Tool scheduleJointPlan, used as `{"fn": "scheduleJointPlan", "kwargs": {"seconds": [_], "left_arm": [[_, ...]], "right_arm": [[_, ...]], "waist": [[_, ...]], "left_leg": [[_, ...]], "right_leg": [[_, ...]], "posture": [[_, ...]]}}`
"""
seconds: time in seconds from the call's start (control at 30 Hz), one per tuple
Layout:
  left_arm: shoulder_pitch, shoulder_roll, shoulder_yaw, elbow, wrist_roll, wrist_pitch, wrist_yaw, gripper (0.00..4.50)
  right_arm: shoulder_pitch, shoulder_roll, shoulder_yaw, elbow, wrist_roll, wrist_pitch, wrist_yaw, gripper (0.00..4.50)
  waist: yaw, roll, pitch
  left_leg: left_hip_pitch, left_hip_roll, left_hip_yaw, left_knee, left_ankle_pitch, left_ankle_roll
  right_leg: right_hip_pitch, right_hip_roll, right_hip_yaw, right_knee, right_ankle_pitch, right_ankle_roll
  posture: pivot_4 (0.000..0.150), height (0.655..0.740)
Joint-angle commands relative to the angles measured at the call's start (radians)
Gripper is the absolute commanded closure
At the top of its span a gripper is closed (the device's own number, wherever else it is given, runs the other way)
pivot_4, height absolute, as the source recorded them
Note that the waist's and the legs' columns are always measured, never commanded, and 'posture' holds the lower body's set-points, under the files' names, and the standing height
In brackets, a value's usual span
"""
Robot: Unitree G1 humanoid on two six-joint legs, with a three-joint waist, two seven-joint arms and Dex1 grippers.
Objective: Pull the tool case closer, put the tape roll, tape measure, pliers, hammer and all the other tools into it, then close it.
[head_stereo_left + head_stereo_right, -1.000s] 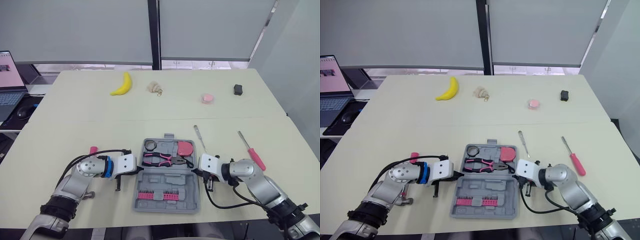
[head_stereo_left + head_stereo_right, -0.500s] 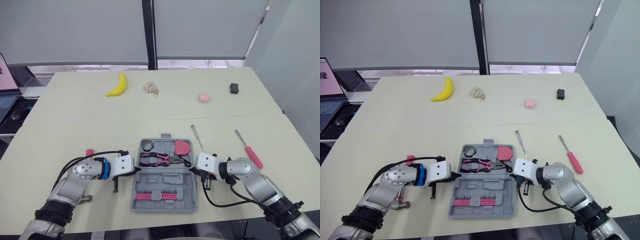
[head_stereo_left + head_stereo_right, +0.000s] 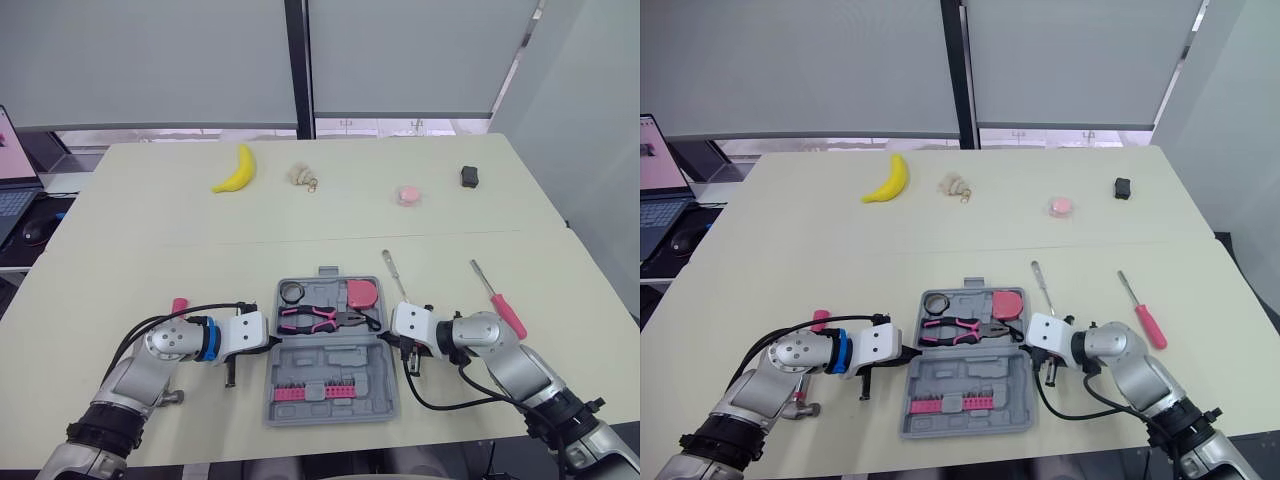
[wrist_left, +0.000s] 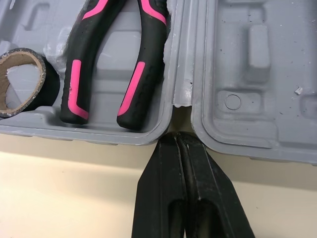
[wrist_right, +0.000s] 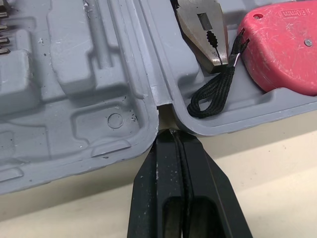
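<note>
I see the tool case [image 3: 340, 362] lying open on the table [image 3: 150, 250], and I place everything else from it. Its nearest half carries a row of pink bits [image 3: 312, 391]. At the hinge line, my left pincer [image 4: 178, 138] is clenched, fingers pressed together on nothing, tips at the notch on the case's left edge. My right pincer [image 5: 172, 134] is clenched the same way at the notch on the case's right edge. In the far half, the tape roll [image 3: 293, 291] sits at the left end, the pliers [image 3: 318, 318] lie across the middle, and the tape measure [image 3: 362, 293] sits at the right end, its black cord looped beside the pliers' nose. Just right of the case lies a slim metal tool [image 3: 396, 274], and further right a pink-handled screwdriver [image 3: 500, 302]. Well beyond the case lie a banana [image 3: 234, 170], a small beige object [image 3: 302, 177], a pink round object [image 3: 408, 194] and a small black object [image 3: 471, 177].
</note>
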Motion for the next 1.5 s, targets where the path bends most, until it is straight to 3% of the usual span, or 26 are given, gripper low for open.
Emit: {"fn": "scheduleJointPlan", "kwargs": {"seconds": [0.03,0.53,0.63,0.73,0.9,1.13,1.4,1.47,1.5], "left_arm": [[0.02,0.014,-0.035,0.006,0.01,0.017,-0.024,4.46],[0.008,0.057,-0.002,0.01,-0.017,0.04,-0.035,4.46],[0.012,0.078,0.064,0.009,-0.092,0.011,-0.056,4.46],[0.034,0.1,0.182,-0.003,-0.245,0.005,-0.103,4.46],[0.073,0.145,0.383,0.048,-0.379,0.08,-0.08,4.46],[0.177,0.264,0.555,0.209,-0.43,0.141,-0.141,2.44],[0.249,0.31,0.638,0.311,-0.422,0.084,-0.172,0.02],[0.26,0.314,0.64,0.323,-0.415,0.065,-0.182,0.0],[0.261,0.313,0.639,0.324,-0.416,0.066,-0.18,0.0]], "right_arm": [[-0.009,0.017,-0.004,-0.05,0.012,-0.021,-0.009,4.5],[0.089,-0.106,-0.134,-0.165,0.034,0.042,-0.046,4.5],[0.14,-0.146,-0.203,-0.232,0.046,-0.001,-0.068,4.5],[0.23,-0.172,-0.333,-0.328,0.098,-0.003,-0.089,4.5],[0.366,-0.234,-0.612,-0.431,0.239,0.109,-0.05,4.5],[0.513,-0.381,-0.915,-0.374,0.348,0.144,0.1,3.02],[0.597,-0.459,-1.035,-0.245,0.376,0.117,0.207,0.9],[0.591,-0.472,-1.033,-0.221,0.379,0.116,0.217,0.16],[0.586,-0.479,-1.029,-0.209,0.381,0.117,0.222,0.03]], "waist": [[0.0,0.0,0.0],[0.0,0.0,0.0],[0.0,-0.001,0.0],[0.002,-0.002,0.002],[0.004,-0.002,0.003],[0.001,-0.003,0.003],[0.005,-0.005,0.004],[0.004,-0.005,0.004],[0.004,-0.005,0.004]], "left_leg": [[0.0,0.0,0.0,0.0,0.0,0.0],[-0.001,0.001,0.0,0.0,0.0,0.0],[-0.001,0.001,-0.001,0.0,0.0,0.0],[-0.004,0.001,-0.002,0.0,0.0,0.0],[-0.005,0.0,-0.004,0.0,0.0,0.0],[-0.003,0.0,-0.001,-0.001,0.0,0.0],[-0.003,0.001,-0.002,-0.001,0.0,0.0],[-0.003,0.001,-0.002,-0.001,0.0,0.0],[-0.003,0.001,-0.002,-0.001,0.0,0.0]], "right_leg": [[0.0,0.0,0.0,0.0,0.0,0.0],[0.0,0.001,0.0,0.0,0.0,0.0],[-0.001,0.001,0.0,0.0,-0.003,0.003],[-0.003,0.001,-0.001,0.0,-0.003,0.003],[-0.001,-0.002,-0.001,-0.001,-0.003,0.002],[-0.001,-0.003,-0.002,-0.002,-0.004,0.004],[-0.001,-0.006,-0.001,-0.002,-0.005,0.002],[-0.001,-0.007,-0.001,-0.002,-0.006,0.002],[-0.001,-0.007,0.0,-0.002,-0.006,0.002]], "posture": [[0.15,0.7274],[0.15,0.7274],[0.15,0.7274],[0.15,0.7274],[0.15,0.7274],[0.15,0.7274],[0.15,0.7274],[0.15,0.7274],[0.15,0.7274]]}}
